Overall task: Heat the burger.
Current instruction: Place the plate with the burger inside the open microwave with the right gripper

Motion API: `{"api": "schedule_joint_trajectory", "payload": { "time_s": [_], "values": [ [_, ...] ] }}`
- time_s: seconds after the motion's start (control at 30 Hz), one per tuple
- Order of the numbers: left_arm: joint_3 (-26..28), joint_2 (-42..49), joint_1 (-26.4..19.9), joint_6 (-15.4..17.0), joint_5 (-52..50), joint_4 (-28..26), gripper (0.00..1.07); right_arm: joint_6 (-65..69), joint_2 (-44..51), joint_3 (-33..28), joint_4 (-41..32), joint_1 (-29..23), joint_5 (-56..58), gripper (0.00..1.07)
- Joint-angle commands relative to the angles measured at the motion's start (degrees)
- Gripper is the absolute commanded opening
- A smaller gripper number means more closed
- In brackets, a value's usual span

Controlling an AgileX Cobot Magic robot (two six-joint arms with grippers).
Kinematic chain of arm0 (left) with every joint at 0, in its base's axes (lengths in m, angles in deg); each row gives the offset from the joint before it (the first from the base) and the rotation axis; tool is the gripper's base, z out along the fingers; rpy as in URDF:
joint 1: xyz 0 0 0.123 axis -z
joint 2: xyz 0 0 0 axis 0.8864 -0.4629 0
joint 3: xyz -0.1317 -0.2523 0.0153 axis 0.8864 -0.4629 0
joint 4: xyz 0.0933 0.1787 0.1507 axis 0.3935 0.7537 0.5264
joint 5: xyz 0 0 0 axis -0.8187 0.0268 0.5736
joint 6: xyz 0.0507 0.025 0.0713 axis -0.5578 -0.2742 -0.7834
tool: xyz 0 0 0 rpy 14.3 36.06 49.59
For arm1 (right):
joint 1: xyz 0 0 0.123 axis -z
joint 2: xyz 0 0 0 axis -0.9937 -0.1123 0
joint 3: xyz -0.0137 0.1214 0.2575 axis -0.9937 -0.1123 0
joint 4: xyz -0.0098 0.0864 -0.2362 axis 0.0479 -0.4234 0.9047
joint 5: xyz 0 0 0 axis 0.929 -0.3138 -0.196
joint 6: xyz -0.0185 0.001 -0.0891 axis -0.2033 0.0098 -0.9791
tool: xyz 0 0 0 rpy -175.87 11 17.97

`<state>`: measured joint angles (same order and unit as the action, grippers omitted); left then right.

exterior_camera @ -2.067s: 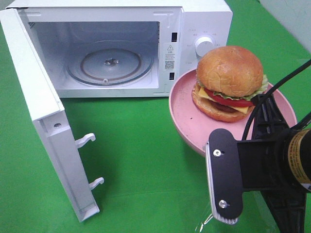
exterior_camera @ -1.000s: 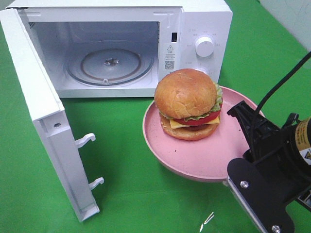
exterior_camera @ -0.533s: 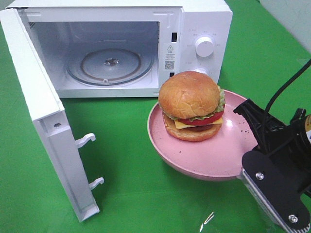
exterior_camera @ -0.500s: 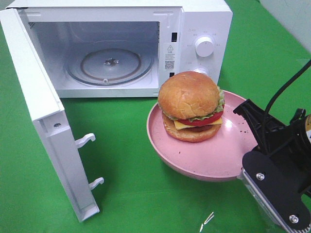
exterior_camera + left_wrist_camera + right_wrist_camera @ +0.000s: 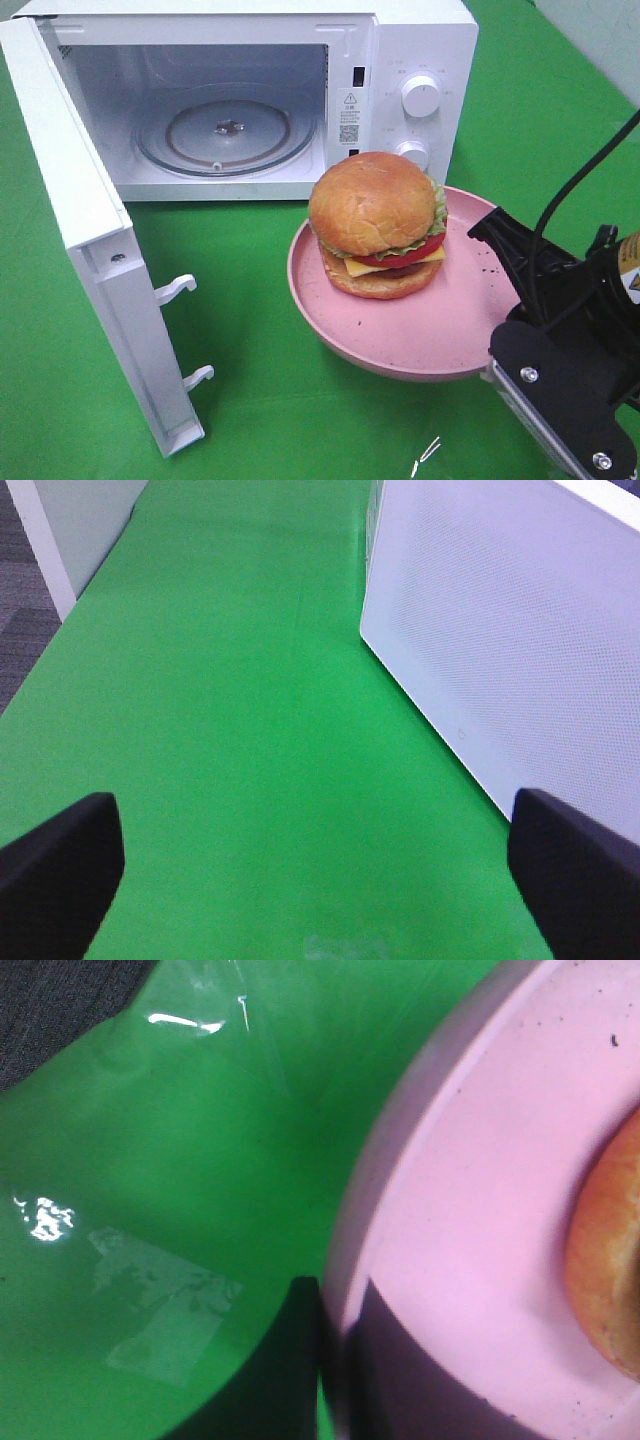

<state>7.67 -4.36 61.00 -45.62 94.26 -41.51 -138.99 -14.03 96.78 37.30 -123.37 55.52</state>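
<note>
Burger (image 5: 377,222): on pink plate (image 5: 420,335), toward its 10 o'clock side, outside the open microwave (image 5: 420,40), at 5 o'clock from its cavity. Right gripper (image 5: 335,1360): clamped on the plate rim at 4 o'clock. Left gripper (image 5: 318,870): spread wide, empty, over green cloth (image 5: 250,730).

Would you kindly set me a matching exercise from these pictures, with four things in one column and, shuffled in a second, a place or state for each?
Column one
1. burger
2. plate
3. microwave door
4. left gripper

Column two
A. swung open
B. pinched at its rim by the right gripper
C. jaws wide apart over the green cloth, holding nothing
D. sitting on the plate

Pairs: 1-D, 2-B, 3-A, 4-C
</note>
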Motion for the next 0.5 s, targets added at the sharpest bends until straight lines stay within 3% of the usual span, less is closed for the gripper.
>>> {"api": "schedule_joint_trajectory", "payload": {
  "time_s": [0.03, 0.5],
  "values": [
    [-0.11, 0.8, -0.11, 0.0, 0.0, -0.06, 0.96, 1.43, -0.86, 2.01, 0.69, -0.52, -3.04, 0.0],
    [-0.11, 0.8, -0.11, 0.0, 0.0, -0.06, 0.96, 1.38, -9.0, 9.4, 0.23, -0.52, -3.21, 0.0]
  ]
}}
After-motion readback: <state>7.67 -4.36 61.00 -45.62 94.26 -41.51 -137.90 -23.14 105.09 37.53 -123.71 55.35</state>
